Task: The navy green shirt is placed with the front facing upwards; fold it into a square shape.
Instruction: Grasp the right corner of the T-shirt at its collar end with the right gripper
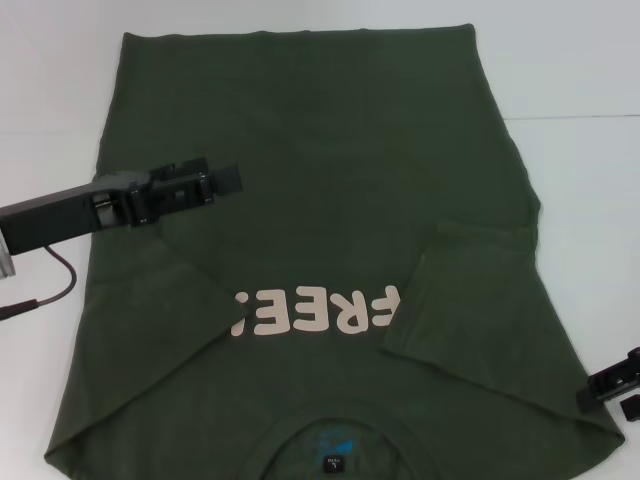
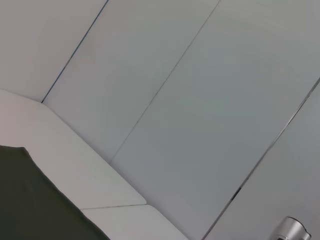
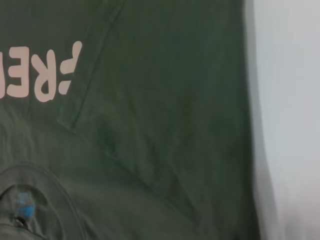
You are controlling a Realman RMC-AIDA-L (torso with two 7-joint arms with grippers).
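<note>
The navy green shirt lies flat on the white table, front up, collar toward me and pale "FREE!" letters upside down. Its right sleeve is folded inward over the chest, and a diagonal crease runs across the left shoulder area. My left gripper hovers over the shirt's left side, pointing toward the middle. Off the shirt's lower right corner, my right gripper sits at the frame edge, mostly cut off. The right wrist view shows the shirt, its letters and folded sleeve. A shirt corner shows in the left wrist view.
The white table top runs past the shirt on the right and far sides. A grey panelled wall stands behind the table. A black cable hangs from my left arm at the left edge.
</note>
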